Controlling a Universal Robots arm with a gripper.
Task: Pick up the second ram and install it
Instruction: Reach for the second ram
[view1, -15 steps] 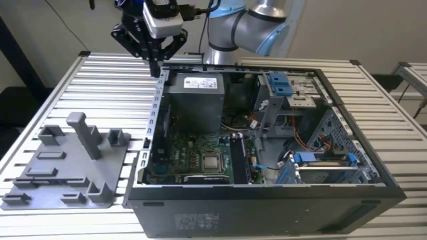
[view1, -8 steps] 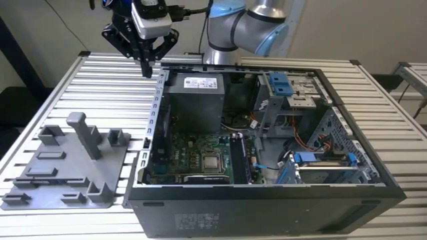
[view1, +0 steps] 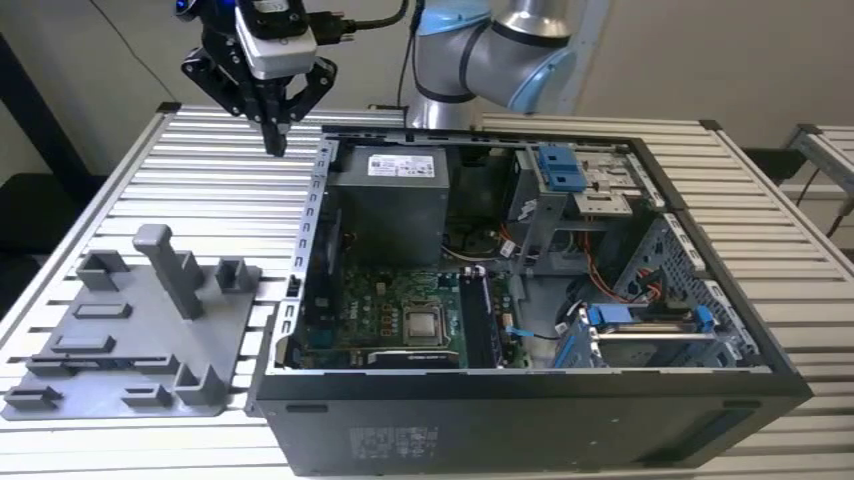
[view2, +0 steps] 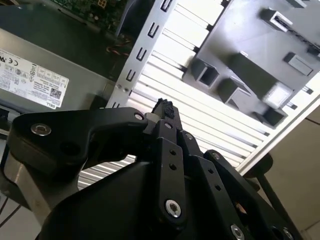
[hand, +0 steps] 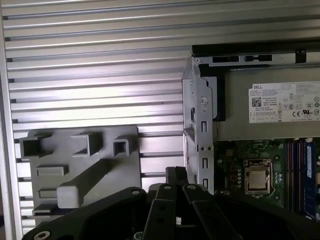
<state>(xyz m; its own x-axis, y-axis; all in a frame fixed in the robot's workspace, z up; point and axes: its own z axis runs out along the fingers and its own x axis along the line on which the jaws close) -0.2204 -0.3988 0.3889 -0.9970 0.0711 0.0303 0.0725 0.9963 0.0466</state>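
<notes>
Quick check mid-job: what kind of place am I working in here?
Probably a robot assembly test bench: an open PC case on a slatted metal table, a grey tray beside it, and the arm's claw overhead.

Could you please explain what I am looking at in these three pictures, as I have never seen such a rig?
This is a robot arm with a gripper at its end. The exterior view is taken from off the arm and looks over a slatted metal table. Both wrist views come from cameras riding on the arm, so dark gripper parts sit in their foreground. On the table stand an open computer case and, on the exterior view's left, a grey tray with upright posts. Inside the case lies a green motherboard with a square silver chip. Beside that chip, what looks like ram stands in its slots. The gripper hangs above the table beside the case. Its fingers are shut together and hold nothing.
</notes>
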